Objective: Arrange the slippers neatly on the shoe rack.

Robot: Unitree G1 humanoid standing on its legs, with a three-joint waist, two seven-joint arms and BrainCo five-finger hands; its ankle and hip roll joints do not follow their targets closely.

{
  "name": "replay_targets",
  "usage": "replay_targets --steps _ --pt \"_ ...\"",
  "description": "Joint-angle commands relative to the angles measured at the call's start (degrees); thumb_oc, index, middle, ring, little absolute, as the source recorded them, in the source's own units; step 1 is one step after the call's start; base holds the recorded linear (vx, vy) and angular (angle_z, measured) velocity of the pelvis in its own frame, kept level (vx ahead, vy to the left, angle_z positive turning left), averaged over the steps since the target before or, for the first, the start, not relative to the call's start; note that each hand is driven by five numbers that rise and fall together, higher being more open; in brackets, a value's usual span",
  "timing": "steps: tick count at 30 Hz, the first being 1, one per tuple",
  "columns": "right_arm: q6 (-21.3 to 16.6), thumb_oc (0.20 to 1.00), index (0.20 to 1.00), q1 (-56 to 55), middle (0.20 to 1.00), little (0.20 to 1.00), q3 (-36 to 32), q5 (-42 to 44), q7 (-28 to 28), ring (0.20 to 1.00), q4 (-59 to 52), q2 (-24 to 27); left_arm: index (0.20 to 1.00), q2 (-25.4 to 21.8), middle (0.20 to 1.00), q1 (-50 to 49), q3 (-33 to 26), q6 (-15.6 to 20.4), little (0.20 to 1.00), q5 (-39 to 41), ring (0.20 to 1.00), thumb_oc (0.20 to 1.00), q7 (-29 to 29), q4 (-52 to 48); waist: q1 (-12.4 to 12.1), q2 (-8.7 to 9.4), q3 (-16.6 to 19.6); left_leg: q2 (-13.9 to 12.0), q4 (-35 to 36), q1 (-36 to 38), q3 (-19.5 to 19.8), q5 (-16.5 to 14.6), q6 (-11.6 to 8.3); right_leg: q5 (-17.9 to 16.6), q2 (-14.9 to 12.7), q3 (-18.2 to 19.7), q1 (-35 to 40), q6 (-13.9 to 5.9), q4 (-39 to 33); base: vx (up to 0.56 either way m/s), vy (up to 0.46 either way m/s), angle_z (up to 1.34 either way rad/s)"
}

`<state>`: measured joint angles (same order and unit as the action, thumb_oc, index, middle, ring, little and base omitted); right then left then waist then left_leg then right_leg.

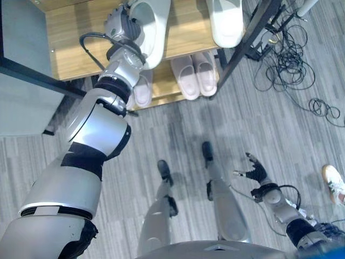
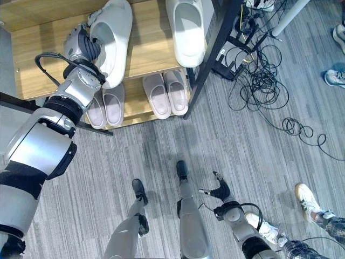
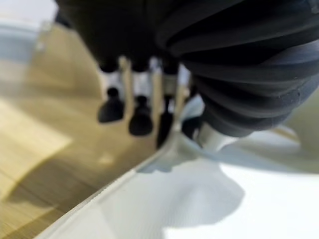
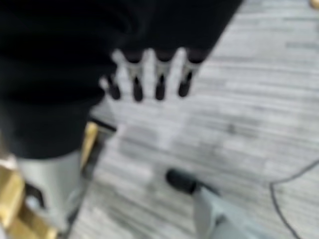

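1. Our left hand is on the top shelf of the shoe rack, at the outer edge of the left white slipper. In the left wrist view the fingers point down at the slipper's rim, but we cannot tell if they grasp it or only touch it.
2. Our right hand hangs low over the grey floor, fingers spread and holding nothing.
3. We judge that the step is to straighten this slipper. It lies a little turned, and its heel goes over the front edge of the shelf.
4. To do it well, we should push it gently further in and turn it until it is parallel to the second white slipper, which is well apart from it.
5. The lower shelf holds two pairs: a pale pair on the left and another pale pair beside it, both lying in order.
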<state>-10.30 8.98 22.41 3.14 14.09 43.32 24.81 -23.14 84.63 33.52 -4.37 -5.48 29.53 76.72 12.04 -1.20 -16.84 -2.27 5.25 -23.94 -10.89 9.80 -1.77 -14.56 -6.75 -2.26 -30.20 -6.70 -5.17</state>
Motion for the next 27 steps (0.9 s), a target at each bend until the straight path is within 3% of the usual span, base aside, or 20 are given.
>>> replay_targets --steps 1,25,26,27 --pt "-0.47 1.000 1.000 1.97 1.000 1.000 0.11 1.03 0.54 1.000 0.11 1.78 0.200 -1.57 0.200 8.62 -3.70 1.30 0.200 1.63 0.200 0.200 1.03 3.10 0.26 1.82 -3.52 -1.54 -2.50 -0.45 2.56 -4.99 -2.70 6.88 -3.38 -0.15 2.59 -4.81 4.33 0.03 -0.033 -0.03" --pt "-0.82 1.000 1.000 4.79 1.000 1.000 1.53 2.73 0.88 1.000 3.48 2.04 0.200 3.85 0.200 12.15 -4.55 2.31 0.200 6.26 0.200 0.200 -0.65 5.05 2.05 0.71 -3.98 -2.13 -0.98 -1.29 2.09 -3.98 -2.82 7.28 -2.24 1.74 -0.70 -4.03 5.36 0.01 -0.014 -0.05" --pt "-0.83 1.000 1.000 4.79 1.000 1.000 1.54 2.73 0.88 1.000 3.48 2.04 0.291 3.85 0.291 12.15 -4.55 2.31 0.291 6.27 0.291 0.291 -0.65 5.05 2.05 0.71 -3.97 -2.13 -0.98 -1.29 2.09 -3.98 -2.82 7.28 -2.24 1.74 -0.70 -4.02 5.36 0.00 0.000 0.00" --pt "-0.80 1.000 1.000 5.01 1.000 1.000 1.63 2.94 0.90 1.000 3.81 1.97 0.702 4.52 0.702 12.57 -5.14 2.77 0.702 7.96 0.702 0.702 -0.40 4.82 2.10 0.71 -3.81 -2.18 -0.88 -1.31 2.20 -4.00 -2.82 7.33 -2.15 1.79 -0.92 -3.90 5.45 0.00 0.000 0.00"
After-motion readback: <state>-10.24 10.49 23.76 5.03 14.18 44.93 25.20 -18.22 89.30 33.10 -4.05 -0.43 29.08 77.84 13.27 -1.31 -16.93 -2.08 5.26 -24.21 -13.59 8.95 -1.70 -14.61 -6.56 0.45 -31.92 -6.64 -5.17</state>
